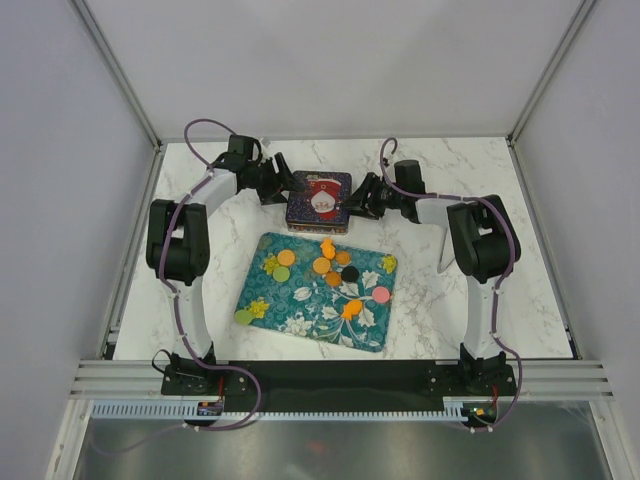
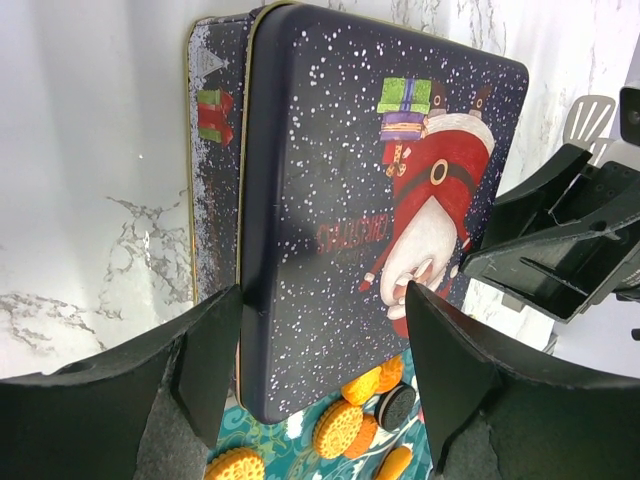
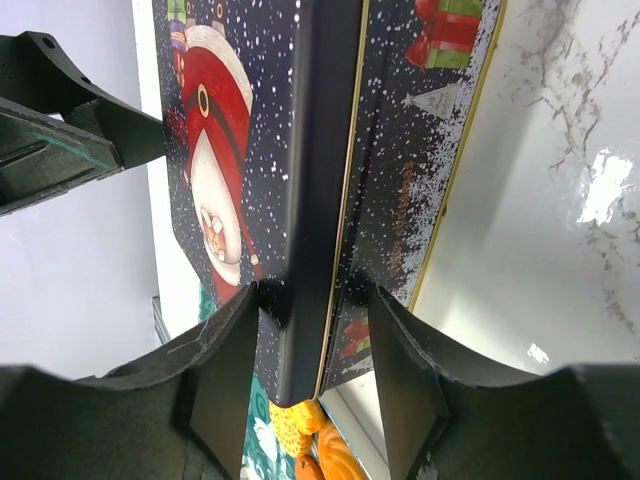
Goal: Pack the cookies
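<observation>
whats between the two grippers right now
The Santa tin sits between the left gripper and the right gripper, one at each side. The top view shows it best.

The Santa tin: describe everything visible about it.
The tin is a square, round-cornered, metal-looking box: navy with white snow specks, a red Santa on the lid, gifts printed on its gold-edged sides. Lid on, it sits on the marble table just beyond the floral tray. The left gripper and right gripper flank it; the right's fingers straddle the lid's rim.
</observation>
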Action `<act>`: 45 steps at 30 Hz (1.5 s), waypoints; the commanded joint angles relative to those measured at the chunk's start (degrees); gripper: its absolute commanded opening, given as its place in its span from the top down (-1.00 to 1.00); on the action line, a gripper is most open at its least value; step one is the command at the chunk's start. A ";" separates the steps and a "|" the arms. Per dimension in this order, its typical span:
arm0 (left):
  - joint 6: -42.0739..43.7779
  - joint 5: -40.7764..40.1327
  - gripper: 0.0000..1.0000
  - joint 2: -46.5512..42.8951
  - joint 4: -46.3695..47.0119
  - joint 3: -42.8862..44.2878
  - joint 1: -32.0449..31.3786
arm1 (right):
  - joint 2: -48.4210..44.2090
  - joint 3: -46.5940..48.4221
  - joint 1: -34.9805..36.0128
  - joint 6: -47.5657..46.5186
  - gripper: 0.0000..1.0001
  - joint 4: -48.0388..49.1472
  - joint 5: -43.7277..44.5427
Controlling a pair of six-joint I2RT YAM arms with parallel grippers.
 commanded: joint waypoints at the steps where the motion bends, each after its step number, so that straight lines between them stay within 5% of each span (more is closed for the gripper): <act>1: 1.87 0.04 -0.47 1.21 -1.28 2.34 -1.01 | -1.48 -1.33 0.84 -1.27 -0.03 0.23 1.61; 5: 1.87 -0.57 -0.49 2.53 -2.34 3.39 -0.92 | -1.03 -0.46 2.15 -1.80 0.10 -1.08 1.08; 10: 2.14 -2.59 -0.52 4.11 -3.57 3.83 -0.92 | -2.35 0.42 2.69 -4.17 -0.20 -4.77 3.80; 27: 4.24 -5.76 -0.57 5.96 -6.65 6.55 -0.83 | -4.11 4.90 -1.88 -2.15 -0.51 -0.49 7.49; 39: 5.39 -5.41 -0.57 7.63 -8.40 9.10 -0.75 | 10.03 17.20 -2.06 6.02 -0.55 10.33 9.43; 45: 5.91 -5.06 -0.57 8.95 -9.81 11.39 -0.75 | 15.84 21.79 0.31 3.46 -0.52 5.05 11.80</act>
